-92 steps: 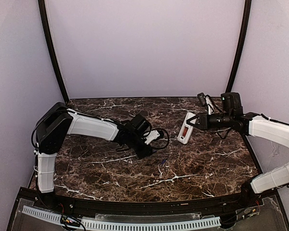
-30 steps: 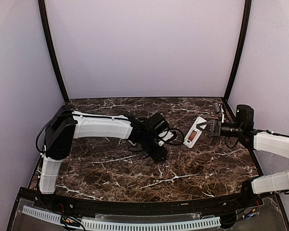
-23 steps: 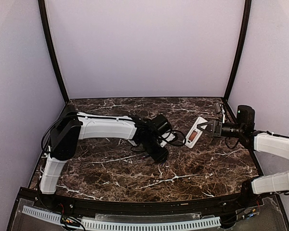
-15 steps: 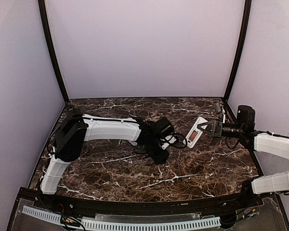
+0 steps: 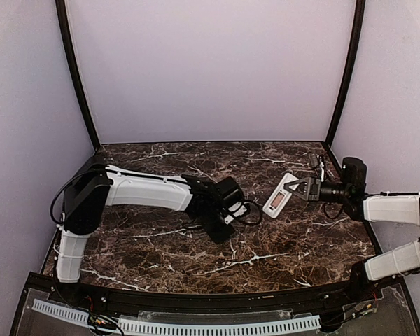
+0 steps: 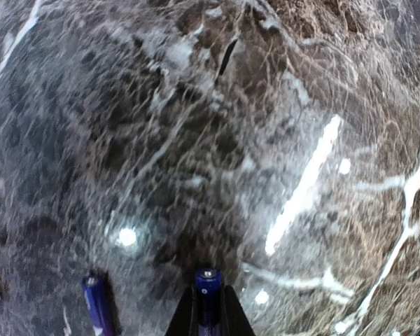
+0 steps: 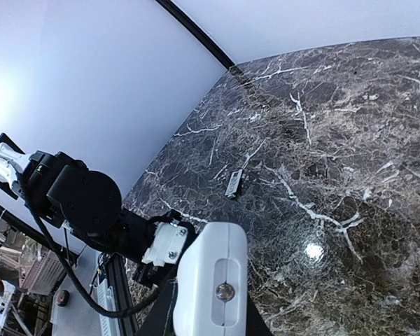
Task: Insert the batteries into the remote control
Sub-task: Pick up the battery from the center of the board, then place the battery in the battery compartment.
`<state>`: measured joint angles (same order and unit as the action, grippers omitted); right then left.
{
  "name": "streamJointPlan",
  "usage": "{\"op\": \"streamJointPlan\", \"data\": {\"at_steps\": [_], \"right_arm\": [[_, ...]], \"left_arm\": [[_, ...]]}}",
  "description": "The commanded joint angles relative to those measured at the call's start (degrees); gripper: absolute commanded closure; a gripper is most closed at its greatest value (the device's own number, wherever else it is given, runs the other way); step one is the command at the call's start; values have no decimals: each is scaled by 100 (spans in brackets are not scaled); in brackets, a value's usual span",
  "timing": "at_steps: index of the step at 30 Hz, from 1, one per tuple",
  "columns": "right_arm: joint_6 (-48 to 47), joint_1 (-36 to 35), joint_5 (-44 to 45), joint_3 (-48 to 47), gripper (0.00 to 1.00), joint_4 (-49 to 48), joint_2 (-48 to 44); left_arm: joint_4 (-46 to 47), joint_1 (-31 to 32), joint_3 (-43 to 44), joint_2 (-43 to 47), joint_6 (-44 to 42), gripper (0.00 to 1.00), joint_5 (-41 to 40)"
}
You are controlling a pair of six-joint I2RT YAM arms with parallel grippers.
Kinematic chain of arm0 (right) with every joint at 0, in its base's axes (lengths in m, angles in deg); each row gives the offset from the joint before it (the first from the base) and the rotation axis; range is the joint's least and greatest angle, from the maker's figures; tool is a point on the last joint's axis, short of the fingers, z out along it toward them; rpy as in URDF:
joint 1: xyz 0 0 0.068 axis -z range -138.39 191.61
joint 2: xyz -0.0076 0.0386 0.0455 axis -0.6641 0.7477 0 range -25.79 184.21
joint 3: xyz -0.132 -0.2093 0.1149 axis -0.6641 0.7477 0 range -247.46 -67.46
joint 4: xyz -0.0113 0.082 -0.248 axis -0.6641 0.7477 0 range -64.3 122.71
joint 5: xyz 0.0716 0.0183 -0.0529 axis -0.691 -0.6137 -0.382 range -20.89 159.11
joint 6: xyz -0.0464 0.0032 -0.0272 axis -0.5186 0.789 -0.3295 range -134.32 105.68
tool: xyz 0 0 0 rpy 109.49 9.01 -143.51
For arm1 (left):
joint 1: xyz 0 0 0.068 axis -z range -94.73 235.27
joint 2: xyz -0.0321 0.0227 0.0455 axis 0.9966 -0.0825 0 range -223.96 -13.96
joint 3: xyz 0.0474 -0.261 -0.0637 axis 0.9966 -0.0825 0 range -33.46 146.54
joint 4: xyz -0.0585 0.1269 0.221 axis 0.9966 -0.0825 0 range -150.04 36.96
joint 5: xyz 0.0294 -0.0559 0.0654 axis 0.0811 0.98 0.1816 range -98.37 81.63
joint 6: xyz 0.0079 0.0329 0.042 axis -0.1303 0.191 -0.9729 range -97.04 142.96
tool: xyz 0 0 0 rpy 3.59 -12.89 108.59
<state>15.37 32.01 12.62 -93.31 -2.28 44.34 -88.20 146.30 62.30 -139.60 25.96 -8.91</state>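
In the left wrist view a slim bluish-purple battery [image 6: 208,280] stands end-on between the dark fingers of my left gripper [image 6: 208,297], which is shut on it just above the marble. A second battery [image 6: 96,306] lies on the table to its left. From above, the left gripper [image 5: 220,231] points down at the table's middle and hides both batteries. My right gripper [image 5: 302,189] is shut on one end of the white remote control [image 5: 278,195], held tilted in the air with its reddish battery bay [image 5: 274,202] facing up. The right wrist view shows the remote's end [image 7: 211,283] between the jaws.
A small flat grey piece [image 7: 234,183] lies on the dark marble table [image 5: 301,245] beyond the remote. The left arm's white link and black cables [image 5: 248,210] lie close to the remote. Lilac walls and black corner posts [image 5: 343,77] enclose the table.
My left gripper has shut on a battery and drawn back slightly to the left. The right gripper has shifted the remote a little to the left.
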Motion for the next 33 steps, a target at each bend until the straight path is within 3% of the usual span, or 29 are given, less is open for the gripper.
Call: {"op": "streamJointPlan", "data": {"at_steps": [1, 4, 10, 16, 23, 33], "right_arm": [[759, -273, -239, 48, 100, -1282, 342], [1071, -563, -189, 14, 100, -1777, 579], [1879, -1129, -56, -11, 100, -3168, 1163], [2239, -1642, 309, -180, 100, -3722, 1557], [2549, -1997, 787, -403, 100, -3676, 1898], [3232, -2222, 865, -487, 100, -4988, 2634]], "left_arm": [[1732, -114, -1471, 1731, -88, 100, 33], [2626, -115, -2281, 2696, -65, 100, -64], [3639, -98, -2691, 3341, 82, 100, 33], [4053, 8, -2657, 3346, 127, 100, 8], [4026, 160, -2481, 3077, 82, 100, -137], [4024, 319, -2493, 2969, -106, 100, -295]]}}
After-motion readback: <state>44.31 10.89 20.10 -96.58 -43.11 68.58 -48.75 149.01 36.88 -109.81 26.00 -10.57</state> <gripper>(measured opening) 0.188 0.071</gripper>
